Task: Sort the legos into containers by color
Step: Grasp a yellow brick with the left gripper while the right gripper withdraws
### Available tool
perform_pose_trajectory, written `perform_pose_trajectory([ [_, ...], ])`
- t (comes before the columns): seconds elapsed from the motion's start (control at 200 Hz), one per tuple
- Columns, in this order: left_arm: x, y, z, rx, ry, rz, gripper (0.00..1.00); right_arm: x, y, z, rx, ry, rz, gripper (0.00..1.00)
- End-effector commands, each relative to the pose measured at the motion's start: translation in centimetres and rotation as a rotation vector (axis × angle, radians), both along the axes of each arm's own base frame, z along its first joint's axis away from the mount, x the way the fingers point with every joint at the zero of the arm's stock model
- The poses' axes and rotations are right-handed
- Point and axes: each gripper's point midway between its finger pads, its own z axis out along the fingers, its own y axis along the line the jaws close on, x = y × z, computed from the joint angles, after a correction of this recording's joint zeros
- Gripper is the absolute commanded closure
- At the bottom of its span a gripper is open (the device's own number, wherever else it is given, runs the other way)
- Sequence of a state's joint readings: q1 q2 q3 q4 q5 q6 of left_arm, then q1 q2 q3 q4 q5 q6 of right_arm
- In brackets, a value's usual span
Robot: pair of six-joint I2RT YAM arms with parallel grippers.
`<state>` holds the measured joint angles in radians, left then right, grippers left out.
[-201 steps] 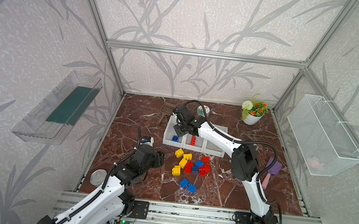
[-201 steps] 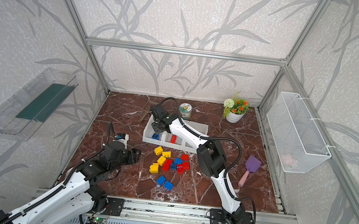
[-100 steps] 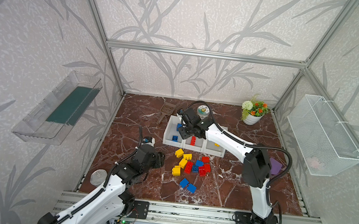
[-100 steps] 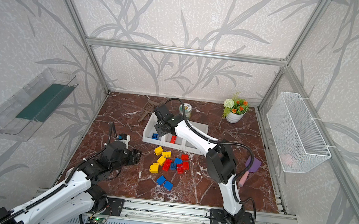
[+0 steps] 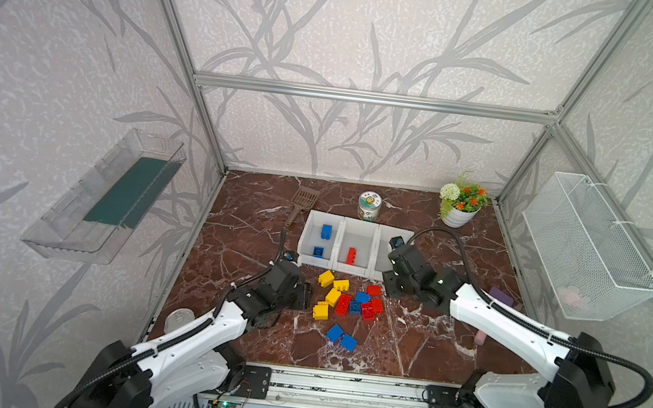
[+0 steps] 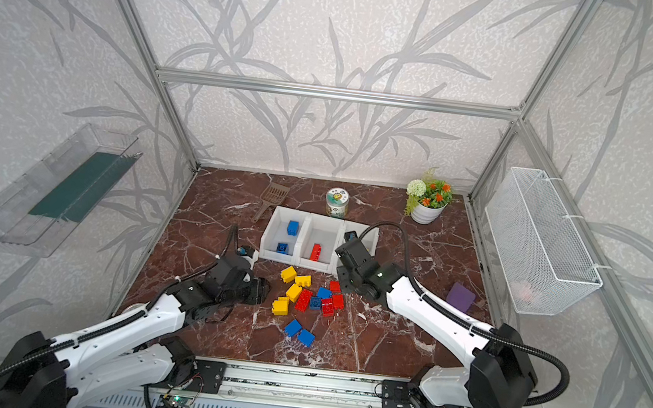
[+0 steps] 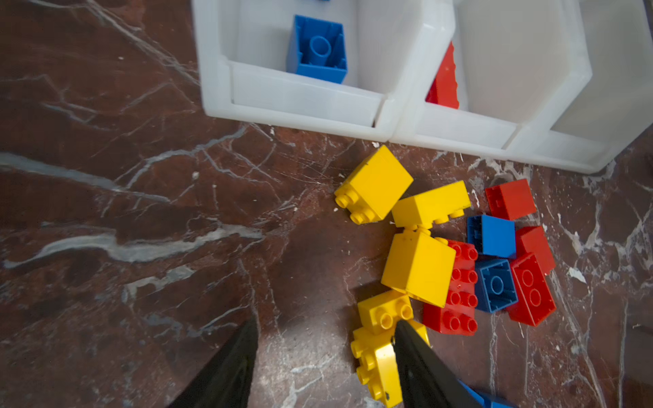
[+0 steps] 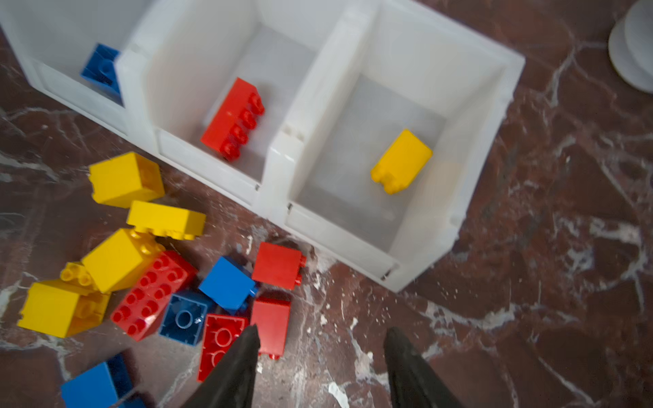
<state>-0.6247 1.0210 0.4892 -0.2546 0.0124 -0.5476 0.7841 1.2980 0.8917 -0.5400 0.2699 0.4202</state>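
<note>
Three joined white containers (image 5: 312,260) stand in a row. The left one holds two blue legos (image 5: 325,232), the middle one a red lego (image 8: 233,118), the right one a yellow lego (image 8: 401,160). A loose pile of red, blue and yellow legos (image 5: 347,299) lies on the floor in front of them, with two blue legos (image 5: 341,336) nearer the front. My left gripper (image 7: 325,321) is open at the pile's left edge, one finger beside a small yellow lego (image 7: 383,312). My right gripper (image 8: 322,327) is open over bare floor, right of a red lego (image 8: 270,323).
Behind the containers are a brown scoop (image 5: 302,202), a jar (image 5: 369,205) and a flower pot (image 5: 461,203). A purple spatula with a pink handle lies at the right. A wire basket (image 5: 587,247) and a clear tray (image 5: 108,197) hang on the side walls.
My right gripper has drawn back from over the left container, rightward and toward the front, and now hangs before the right container. The left arm has moved a little rightward and down, toward the pile.
</note>
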Motion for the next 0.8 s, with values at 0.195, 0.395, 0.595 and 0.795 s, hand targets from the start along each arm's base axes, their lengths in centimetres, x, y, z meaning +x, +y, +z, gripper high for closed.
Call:
perform_pose_trajectory([
  [0.195,1.0,-5.8,0.4,0.031,0.011,-0.208,0.36,-1.0,-2.8,-0.1,0.024,-0.018,-0.144,0.42],
  [0.395,1.4,-7.3,-0.7,0.111,0.060,-0.278,0.36,-1.0,-2.6,-0.4,0.033,-0.008,-0.152,0.42],
  [0.595,1.5,-7.7,-2.1,0.165,0.100,-0.302,0.39,-1.1,-2.6,-0.6,0.035,-0.002,-0.156,0.42],
  [0.795,1.5,-7.9,-3.2,0.214,0.124,-0.318,0.43,-1.2,-2.7,-0.6,0.037,-0.003,-0.158,0.42],
])
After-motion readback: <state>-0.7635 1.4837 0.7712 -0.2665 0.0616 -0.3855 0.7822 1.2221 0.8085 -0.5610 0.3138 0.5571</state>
